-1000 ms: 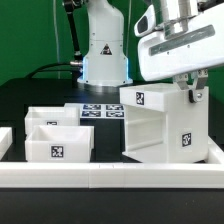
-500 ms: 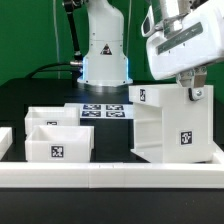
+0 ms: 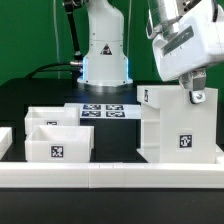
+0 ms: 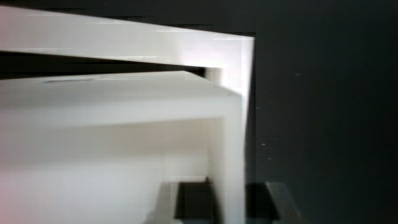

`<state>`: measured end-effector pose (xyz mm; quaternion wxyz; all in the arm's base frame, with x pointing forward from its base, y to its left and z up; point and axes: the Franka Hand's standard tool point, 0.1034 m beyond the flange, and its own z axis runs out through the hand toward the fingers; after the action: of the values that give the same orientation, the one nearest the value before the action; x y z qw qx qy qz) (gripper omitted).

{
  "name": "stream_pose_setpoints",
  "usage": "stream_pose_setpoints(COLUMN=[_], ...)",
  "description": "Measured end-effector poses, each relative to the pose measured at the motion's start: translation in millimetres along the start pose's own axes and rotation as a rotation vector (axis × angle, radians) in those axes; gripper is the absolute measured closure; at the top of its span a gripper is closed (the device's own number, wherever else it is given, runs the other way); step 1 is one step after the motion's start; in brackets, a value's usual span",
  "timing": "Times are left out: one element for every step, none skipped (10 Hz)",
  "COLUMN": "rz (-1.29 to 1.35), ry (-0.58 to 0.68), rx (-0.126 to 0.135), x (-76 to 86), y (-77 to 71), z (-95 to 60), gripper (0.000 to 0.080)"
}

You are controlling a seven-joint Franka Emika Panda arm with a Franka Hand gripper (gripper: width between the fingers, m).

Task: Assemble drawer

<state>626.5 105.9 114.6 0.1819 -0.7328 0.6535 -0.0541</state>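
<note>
The drawer's tall white housing (image 3: 180,128) stands at the exterior view's right, tags on its front and upper corner. My gripper (image 3: 193,90) comes down from above and is shut on the housing's upper wall. In the wrist view the two dark fingers (image 4: 201,205) sit either side of the thin white wall of the housing (image 4: 107,130), with my gripper (image 4: 237,205) closed on it. Two smaller open-top trays stand together at the left: the front one (image 3: 57,147) shows a tag, the rear one (image 3: 52,116) is behind it.
The marker board (image 3: 105,111) lies flat behind the trays. The low white border rail (image 3: 110,173) runs along the front edge, just before the housing and trays. The arm's white base (image 3: 105,50) stands at the back centre. Black table (image 3: 112,140) shows between trays and housing.
The housing has moved toward the exterior view's right and turned squarer to the camera, held by my gripper, which moved with it. The trays have not moved.
</note>
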Motion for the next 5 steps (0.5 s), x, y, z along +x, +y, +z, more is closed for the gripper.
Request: stream_pose_setpoints(rz=[0.006, 0.015, 0.028, 0.027, 0.026], ry=[-0.003, -0.007, -0.011, -0.012, -0.013], rx=[-0.005, -0.012, -0.02, -0.027, -0.027], x=[0.5, 0.8, 0.6, 0.2, 0.2], y=[-1.9, -3.0, -6.1, -6.7, -6.5], z=[2.8, 5.4, 9.4, 10.4, 9.8], gripper=[0.0748, 0.0748, 0.0746, 0.0746, 0.0744])
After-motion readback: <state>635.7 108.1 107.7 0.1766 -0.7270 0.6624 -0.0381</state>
